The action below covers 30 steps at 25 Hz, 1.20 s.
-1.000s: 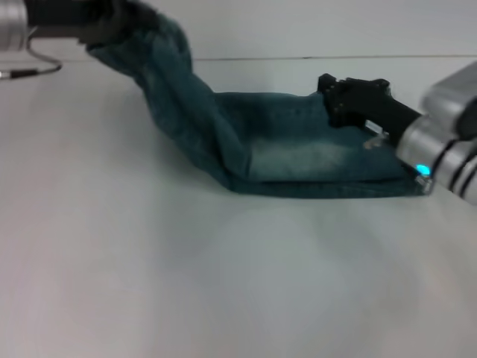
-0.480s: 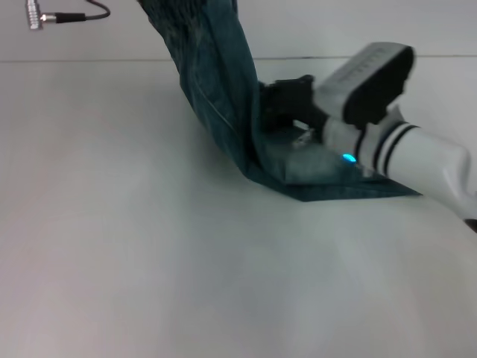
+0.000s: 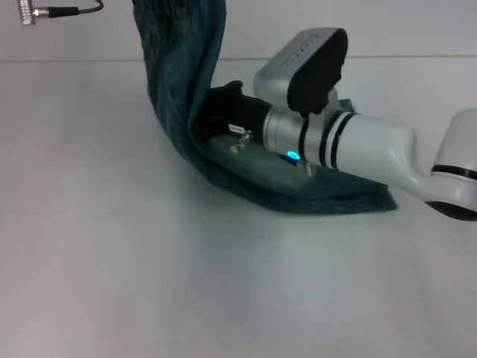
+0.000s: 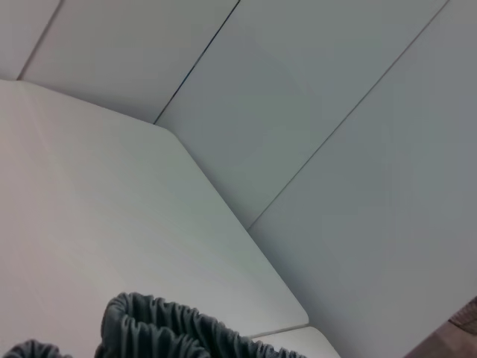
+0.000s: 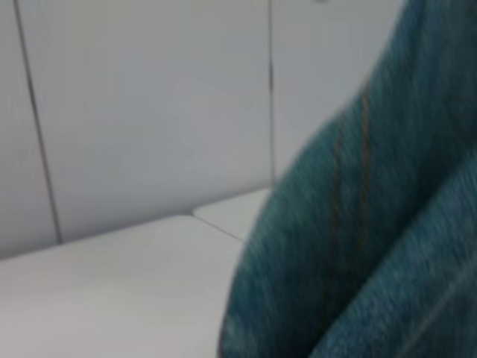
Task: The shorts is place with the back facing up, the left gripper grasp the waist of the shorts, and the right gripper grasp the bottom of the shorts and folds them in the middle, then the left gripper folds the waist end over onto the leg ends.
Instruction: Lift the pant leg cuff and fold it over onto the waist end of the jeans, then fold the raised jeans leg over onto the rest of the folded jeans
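The teal denim shorts (image 3: 179,67) rise steeply from the table and leave the head view at its top left. Their gathered elastic waist (image 4: 164,332) fills the lower edge of the left wrist view, held up by my left gripper, which is above the head view. The leg ends (image 3: 320,195) lie flat on the table. My right gripper (image 3: 221,112) reaches in from the right, low over the flat part, and presses into the bend where the cloth turns upward. Teal cloth (image 5: 358,224) sits close in front of the right wrist camera.
The white table (image 3: 149,283) spreads wide in front and to the left of the shorts. A silver connector with a black cable (image 3: 45,11) hangs at the top left. Wall panels stand behind the table's back edge (image 3: 417,57).
The waist end has been lifted higher and carried rightward, out of the top of the view. My right arm has slid left across the shorts into the bend.
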Each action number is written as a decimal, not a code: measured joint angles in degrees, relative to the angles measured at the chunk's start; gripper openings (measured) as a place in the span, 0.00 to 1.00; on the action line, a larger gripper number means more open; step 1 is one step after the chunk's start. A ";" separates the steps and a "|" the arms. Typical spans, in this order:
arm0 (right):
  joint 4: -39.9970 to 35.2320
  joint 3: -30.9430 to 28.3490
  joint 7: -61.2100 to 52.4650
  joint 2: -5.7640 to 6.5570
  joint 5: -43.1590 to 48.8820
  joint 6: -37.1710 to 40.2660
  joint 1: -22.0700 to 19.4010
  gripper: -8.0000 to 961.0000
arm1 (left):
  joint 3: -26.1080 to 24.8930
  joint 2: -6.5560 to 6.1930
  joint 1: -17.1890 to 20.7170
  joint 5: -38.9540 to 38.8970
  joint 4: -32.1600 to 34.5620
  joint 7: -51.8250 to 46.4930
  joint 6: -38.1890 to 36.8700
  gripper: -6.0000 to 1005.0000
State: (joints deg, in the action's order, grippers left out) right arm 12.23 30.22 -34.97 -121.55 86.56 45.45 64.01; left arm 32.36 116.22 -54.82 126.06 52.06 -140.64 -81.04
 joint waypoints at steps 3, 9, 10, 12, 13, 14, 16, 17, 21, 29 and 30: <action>0.56 -3.58 -2.23 0.02 5.02 -0.32 1.06 0.02 | 0.04 0.03 0.84 -0.06 0.08 0.19 0.01 0.11; 0.70 -5.74 -7.14 0.48 9.85 -1.47 0.54 0.02 | 0.08 0.19 2.37 -0.14 -0.16 0.73 0.71 0.12; 0.46 -5.76 -7.58 0.60 9.93 -1.79 -0.02 0.02 | 0.06 0.26 2.59 -0.14 -0.24 0.92 0.86 0.12; -0.90 -5.91 -8.23 0.80 9.95 -2.12 -2.00 0.02 | 0.08 0.52 2.92 -0.16 -0.38 1.21 1.23 0.12; -1.90 -6.07 -8.58 0.89 9.95 -2.18 -3.17 0.02 | 0.09 0.63 3.05 -0.20 -0.44 1.31 1.36 0.12; -3.07 -6.24 -9.07 0.94 9.87 -2.04 -4.24 0.02 | 0.10 0.87 3.22 -0.34 -0.52 1.55 1.46 0.12; -6.03 -7.13 -10.58 1.09 9.65 -1.55 -6.96 0.02 | 0.08 1.35 3.49 -0.61 -0.58 2.03 1.56 0.12; -7.69 -8.06 -11.25 1.11 9.55 -1.08 -8.47 0.02 | 0.06 1.59 3.55 -0.65 -0.65 2.26 1.60 0.13; -13.48 -14.90 -11.99 1.23 8.73 1.33 -14.26 0.02 | 0.74 3.45 3.87 -1.23 -1.23 4.11 1.72 0.13; -19.91 -21.18 -16.72 1.94 -7.58 15.25 -22.63 0.02 | 6.62 7.85 3.45 -7.90 -10.29 14.61 7.40 0.14; -20.04 -21.19 -17.24 1.95 -8.88 16.38 -23.04 0.02 | 7.56 7.84 3.20 -8.88 -11.83 15.49 8.33 0.14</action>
State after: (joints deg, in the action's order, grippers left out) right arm -7.81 9.03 -52.20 -119.60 77.68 61.83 40.96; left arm 39.92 124.07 -51.62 117.18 40.23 -125.15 -72.71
